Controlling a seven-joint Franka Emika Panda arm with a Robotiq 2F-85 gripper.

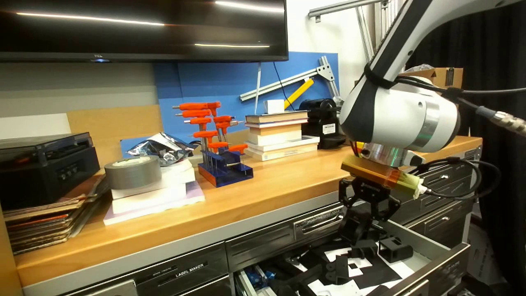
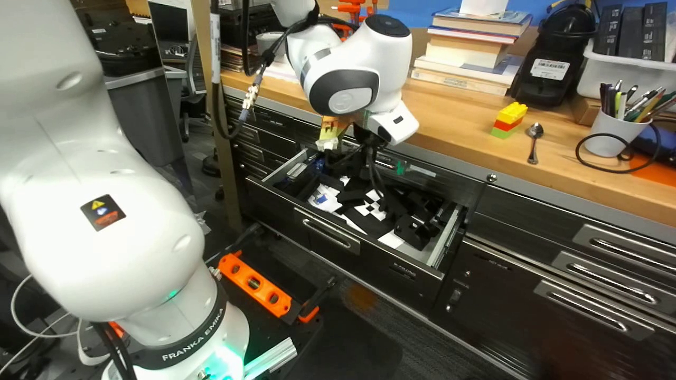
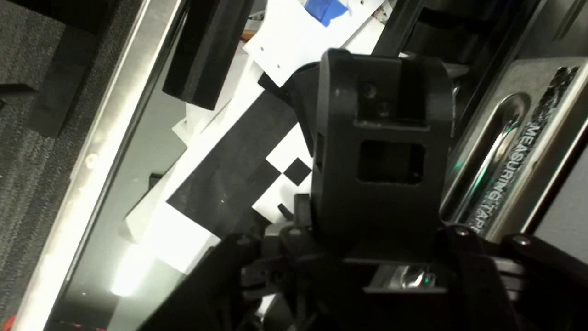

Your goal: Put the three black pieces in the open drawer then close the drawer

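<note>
1 spoon [image 2: 534, 142] (shiny) lies near toy bricks [image 2: 509, 121].

It's a lab: 1 robot arm [image 2: 153, 200], racked tools [image 1: 205, 134], labelled drawers [image 1: 183, 271].

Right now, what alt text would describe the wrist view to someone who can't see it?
The robot's gripper holds a black piece over an open drawer, where a black-and-white patterned sheet lies. At left is floor; at right, a metal handle beside a label beginning MEASURING.
</note>
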